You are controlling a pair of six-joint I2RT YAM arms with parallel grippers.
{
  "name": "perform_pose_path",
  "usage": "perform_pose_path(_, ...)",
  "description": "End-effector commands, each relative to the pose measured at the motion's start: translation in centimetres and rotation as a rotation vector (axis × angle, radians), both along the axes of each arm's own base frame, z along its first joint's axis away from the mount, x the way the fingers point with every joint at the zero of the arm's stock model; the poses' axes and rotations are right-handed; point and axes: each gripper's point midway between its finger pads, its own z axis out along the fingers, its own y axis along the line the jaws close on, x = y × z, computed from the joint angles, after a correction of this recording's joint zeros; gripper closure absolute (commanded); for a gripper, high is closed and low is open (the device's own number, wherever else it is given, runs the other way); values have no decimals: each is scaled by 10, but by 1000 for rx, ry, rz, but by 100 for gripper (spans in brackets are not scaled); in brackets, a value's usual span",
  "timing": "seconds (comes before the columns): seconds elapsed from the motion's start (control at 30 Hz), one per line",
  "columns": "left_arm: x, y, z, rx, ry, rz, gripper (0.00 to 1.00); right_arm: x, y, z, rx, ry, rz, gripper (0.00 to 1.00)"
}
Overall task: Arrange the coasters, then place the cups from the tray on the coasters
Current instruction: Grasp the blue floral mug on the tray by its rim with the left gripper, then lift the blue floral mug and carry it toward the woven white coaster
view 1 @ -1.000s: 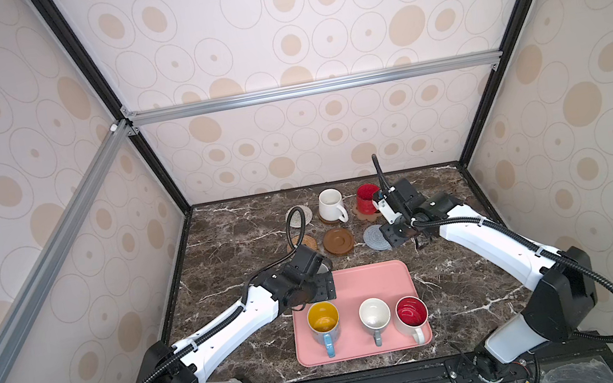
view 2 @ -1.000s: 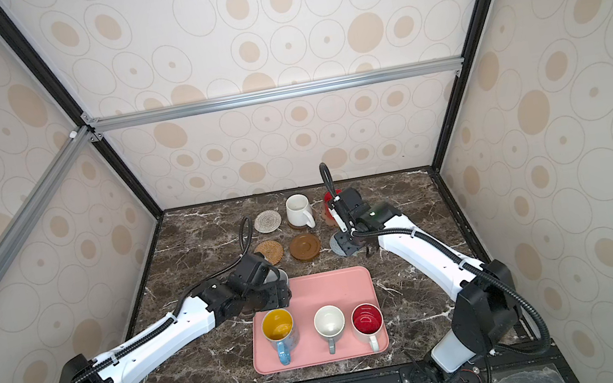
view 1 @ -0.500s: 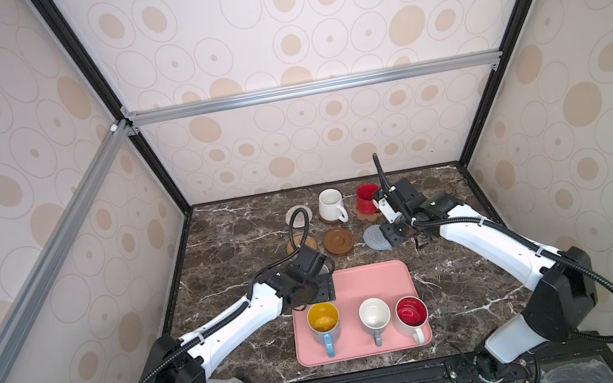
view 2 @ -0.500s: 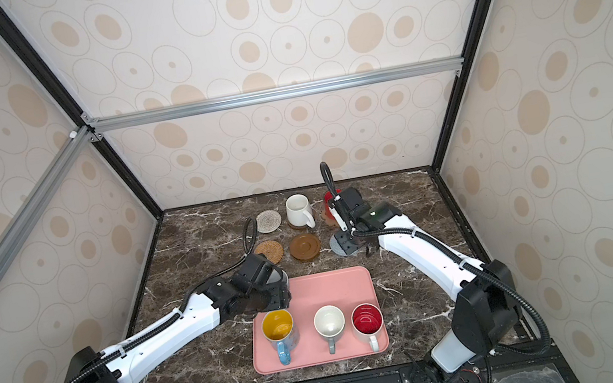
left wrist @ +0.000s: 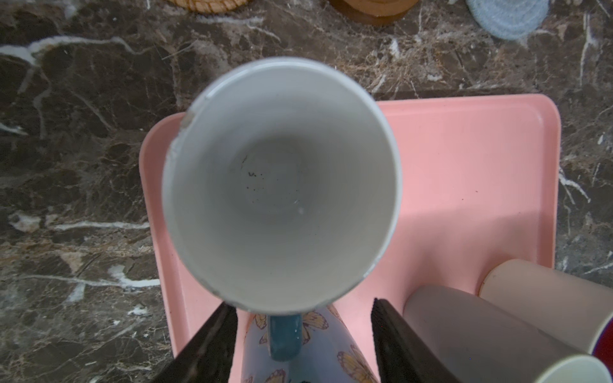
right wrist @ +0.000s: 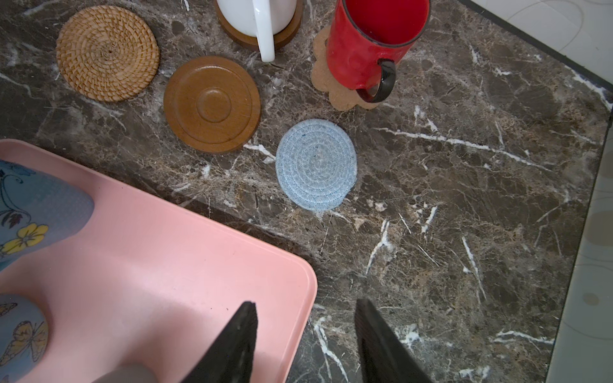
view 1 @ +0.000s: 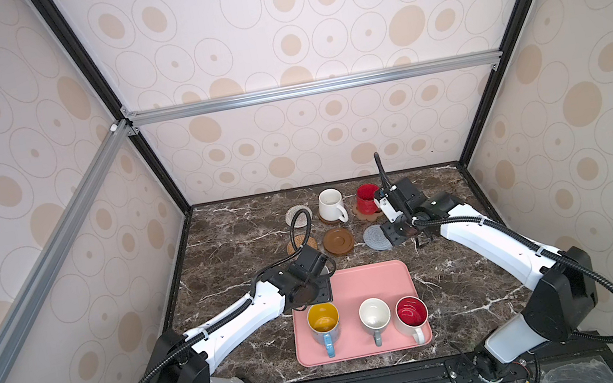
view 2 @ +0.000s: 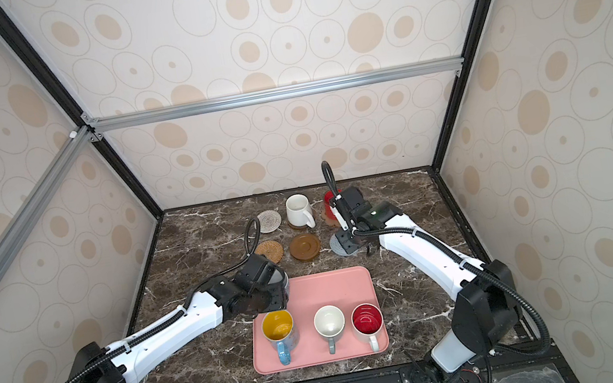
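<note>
Step in hand (judged): the left arm picks one more mug off the tray.

The left gripper [left wrist: 302, 308] hangs over the blue ceramic mug with white inside [left wrist: 282, 185]. That mug stands upright in the corner of the large flat pink rectangular tray [left wrist: 464, 182] nearest the coasters. The jaws are part-open, with one black finger [left wrist: 212, 341] on each side of the blue handle. There is a clear gap on both sides, so nothing is gripped yet.

To do it well:
- Centre the handle between the fingers and close squarely.
- Lift straight up before travelling, because the blue butterfly-print mug with yellow inside [left wrist: 315, 361] stands close to the fingers.
- Move slowly, since a handle grip carries the weight off-centre and the mug will probably tip.
- The likely target is the tan round rattan coaster [view 1: 299, 244], which is near and free.

The right gripper [right wrist: 306, 303] has its jaws part-open and empty. It sits over the tray's corner, by the pale blue-grey round woven coaster [right wrist: 316, 164].

Containers:
- **On the tray:** four mugs, namely the two blue ones, a grey mug with white inside [view 1: 374, 313] and a white mug with red inside [view 1: 411, 311]. All are upright and look empty, with dark specks in the bottom of the blue white-inside one.
- **Off the tray:** a second white mug [view 1: 330, 204] sits on a brown disc [right wrist: 288, 36], and the all-red mug [right wrist: 371, 43] sits on the brown paw-shaped cork coaster [right wrist: 335, 89].
- **Free coasters:** the rattan one, the brown wooden disc coaster [right wrist: 212, 104], the blue-grey one and the grey-white woven round coaster [view 2: 269, 220].
</note>
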Motion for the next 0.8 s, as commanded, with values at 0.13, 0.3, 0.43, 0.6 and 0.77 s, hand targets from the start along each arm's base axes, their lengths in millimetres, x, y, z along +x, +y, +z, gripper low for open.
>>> perform_pose_path(0.13, 4, 1, 7, 55, -13, -14, 43, -6, -7, 1, 3, 6, -27, 48)
perform_pose_path(0.3, 7, 0, 3, 83, -2, -19, 48, -5, -9, 2, -2, 4, -28, 48)
perform_pose_path(0.43, 9, 0, 1, 96, 0, -22, 53, -4, -9, 2, -3, 3, -30, 48)
perform_pose_path(0.6, 11, -1, -3, 106, 5, -26, 59, -4, -8, -1, -2, 13, -28, 48)
perform_pose_path(0.77, 12, -2, -6, 112, 6, -32, 66, -2, -9, -2, -6, 16, -31, 48)
